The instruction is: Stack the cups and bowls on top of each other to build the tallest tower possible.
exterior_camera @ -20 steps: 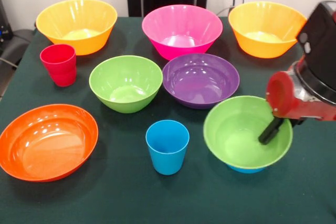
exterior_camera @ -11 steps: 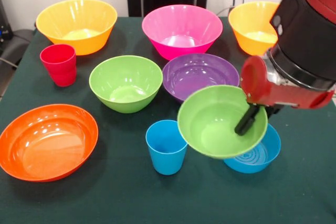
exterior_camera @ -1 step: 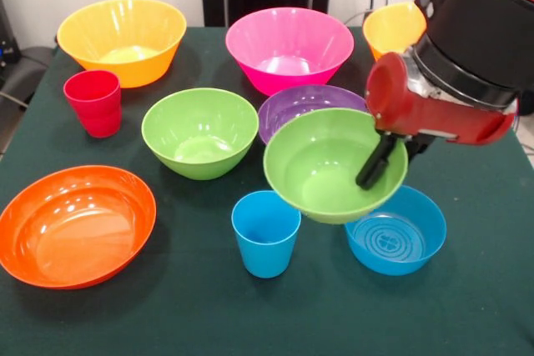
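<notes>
The gripper (exterior_camera @ -1 step: pixel 373 174) is seen at the right of the table, its black fingers (exterior_camera @ -1 step: pixel 375 164) clamped on the right-hand rim of a green bowl (exterior_camera @ -1 step: pixel 325 168). One finger is visible inside the bowl; the other is hidden behind the wall. The bowl is held clear of the table, tilted slightly, and it overlaps the near edge of the purple bowl (exterior_camera @ -1 step: pixel 304 104) behind it. A small blue bowl (exterior_camera @ -1 step: pixel 395 241) is found on the cloth just below and to the right of the held bowl, empty and upright. A blue cup (exterior_camera @ -1 step: pixel 266 233) stands just left of it, near the lifted bowl's lower edge. Further left are noted a second green bowl (exterior_camera @ -1 step: pixel 199 132), a red cup (exterior_camera @ -1 step: pixel 93 102) and a wide orange bowl (exterior_camera @ -1 step: pixel 75 224). Along the far edge stand a yellow bowl (exterior_camera @ -1 step: pixel 122 41), a pink bowl (exterior_camera @ -1 step: pixel 289 49) and another yellow bowl (exterior_camera @ -1 step: pixel 392 29), the last partly hidden by the arm (exterior_camera @ -1 step: pixel 476 31).
</notes>
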